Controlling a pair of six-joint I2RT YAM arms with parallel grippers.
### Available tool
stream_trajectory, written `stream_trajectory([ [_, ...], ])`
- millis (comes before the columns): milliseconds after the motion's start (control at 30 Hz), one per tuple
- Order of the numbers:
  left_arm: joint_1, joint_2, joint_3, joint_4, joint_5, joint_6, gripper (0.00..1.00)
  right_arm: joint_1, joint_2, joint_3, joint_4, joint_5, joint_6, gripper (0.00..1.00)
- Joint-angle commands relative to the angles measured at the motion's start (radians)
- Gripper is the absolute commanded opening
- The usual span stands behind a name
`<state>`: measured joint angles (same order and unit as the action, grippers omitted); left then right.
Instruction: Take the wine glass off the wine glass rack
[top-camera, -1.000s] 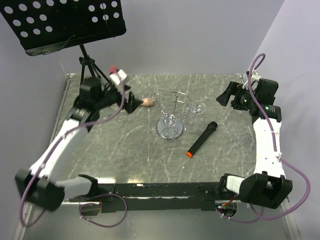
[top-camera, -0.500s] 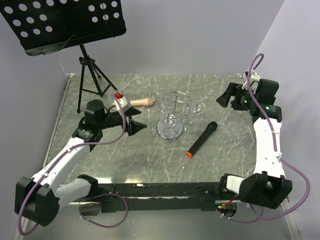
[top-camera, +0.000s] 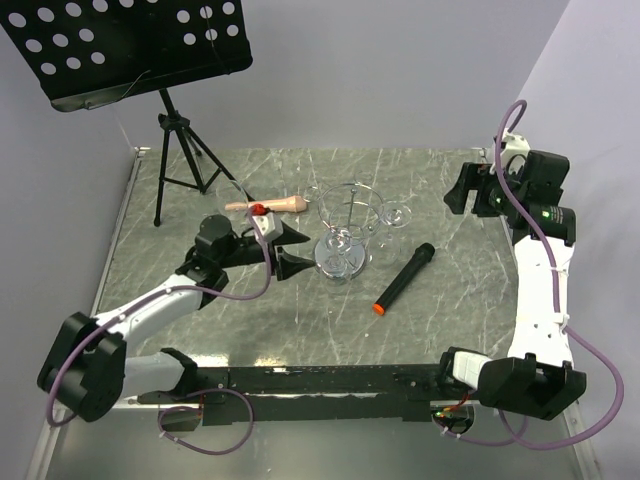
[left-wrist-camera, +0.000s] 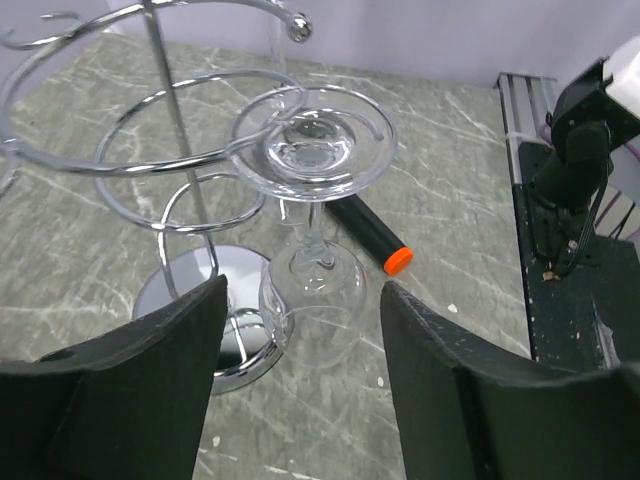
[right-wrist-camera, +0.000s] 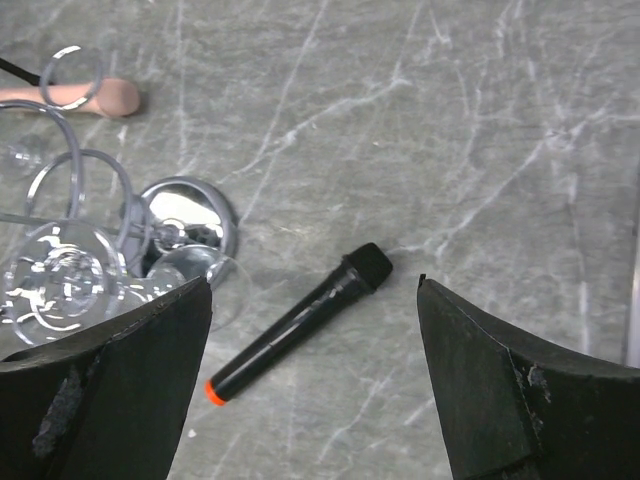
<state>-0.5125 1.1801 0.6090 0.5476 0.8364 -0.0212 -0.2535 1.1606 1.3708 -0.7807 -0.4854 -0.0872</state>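
The grey marbled table (top-camera: 470, 320) carries everything. A black music stand (top-camera: 130, 40) rises over its far left corner, one leg reaching to the pale wooden handle.

The left arm (top-camera: 150, 305) reaches low across the table toward the middle. The right arm (top-camera: 540, 280) is raised at the far right edge.

The rack (left-wrist-camera: 175, 290) stands mid-table on its round shiny base. The wine glass (left-wrist-camera: 312, 285) hangs from it upside down, with its foot resting on a curved wire arm and its bowl just above the table, beside the base. The left jaws stand spread with the bowl just ahead of their tips, and a gap shows on each side. The rack's post and other wire loops lie just left of the glass in the left wrist view.

A second glass (top-camera: 397, 214) shows at the rack's right side.

The right jaws are spread wide and hold nothing, high over the table.

A black microphone (top-camera: 404, 278) with an orange end lies flat to the right of the rack, near it but apart. A pale wooden handle (top-camera: 280, 205) lies behind the left arm's wrist.
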Motion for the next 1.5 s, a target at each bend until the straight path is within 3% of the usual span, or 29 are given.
stream_trajectory([
  [0,-0.041,0.05,0.017,0.118,0.053,0.081,0.65,-0.006,-0.019,0.037,-0.029,0.086,-0.074,0.89],
  [133,-0.063,0.105,0.047,0.124,0.078,0.121,0.62,-0.007,-0.018,0.031,-0.035,0.126,-0.106,0.88],
  [800,-0.136,0.343,0.1,0.426,0.086,-0.046,0.5,-0.059,-0.052,-0.003,-0.129,0.16,-0.183,0.89],
  [1167,-0.141,0.388,0.127,0.419,0.082,-0.04,0.42,-0.079,-0.041,0.01,-0.135,0.148,-0.18,0.89],
  [1467,-0.141,0.4,0.12,0.41,0.078,-0.011,0.41,-0.079,-0.022,0.02,-0.132,0.142,-0.18,0.89],
])
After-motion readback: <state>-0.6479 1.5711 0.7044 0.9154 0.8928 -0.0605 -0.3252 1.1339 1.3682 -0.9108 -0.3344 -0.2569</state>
